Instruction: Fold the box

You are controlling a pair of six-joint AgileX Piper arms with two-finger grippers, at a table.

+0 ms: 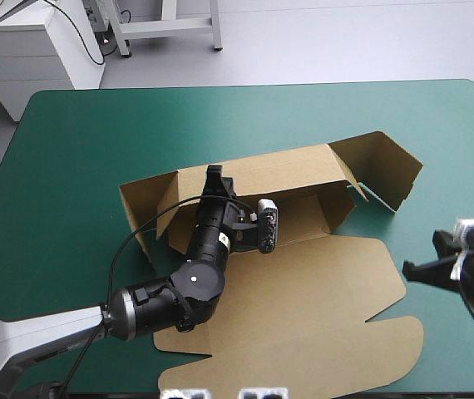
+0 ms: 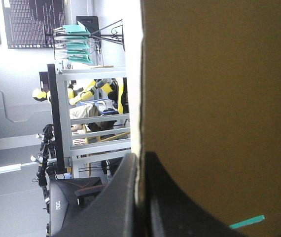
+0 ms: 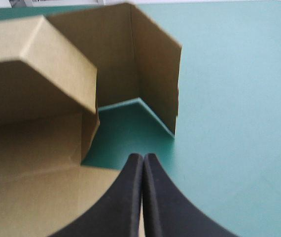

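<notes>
Bright even light; soft shadow inside the box (image 1: 303, 283); sheen on teal-green cover (image 3: 239, 98)

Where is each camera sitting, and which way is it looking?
High view: above, behind the robot, looking down on the table and box; both arms show, left gripper on the box's back wall, right gripper beside it.
Left wrist view: on that wrist, looking past its fingers, shut on the box, into the room.
Right wrist view: on that wrist, looking over its shut fingers at the box's raised end flap.
All three share the box.
</notes>
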